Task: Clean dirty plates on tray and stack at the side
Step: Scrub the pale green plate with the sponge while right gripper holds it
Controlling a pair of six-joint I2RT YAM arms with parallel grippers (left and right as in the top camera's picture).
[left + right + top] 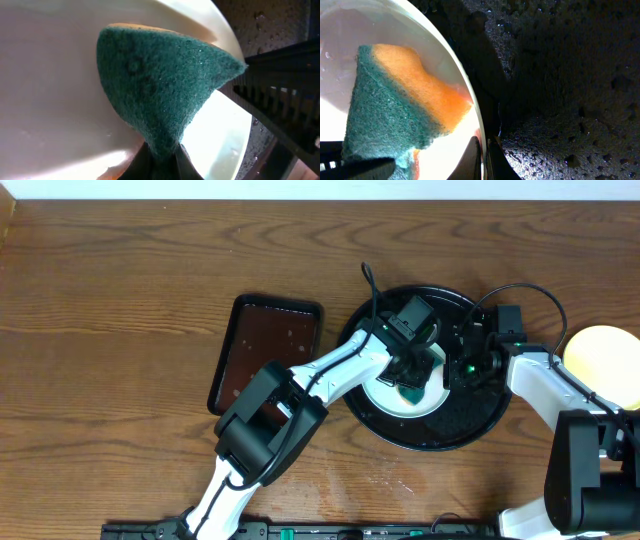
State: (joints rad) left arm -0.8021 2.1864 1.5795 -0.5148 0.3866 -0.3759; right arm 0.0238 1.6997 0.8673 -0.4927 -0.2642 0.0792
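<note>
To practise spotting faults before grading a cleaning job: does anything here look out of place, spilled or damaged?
Nothing looks damaged. The sponge is squashed into a folded wedge by the left gripper against the plate, and droplets speckle the tray beside it; the sponge's orange layer shows at the plate's rim near the right gripper.

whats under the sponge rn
A pale plate on the black tray. The sponge, held by the left end effector, hides the patch it covers.

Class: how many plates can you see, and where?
2. One pale plate lies on the black tray, under the sponge. One yellow plate sits beside the tray, at the right edge. More may be hidden.
</note>
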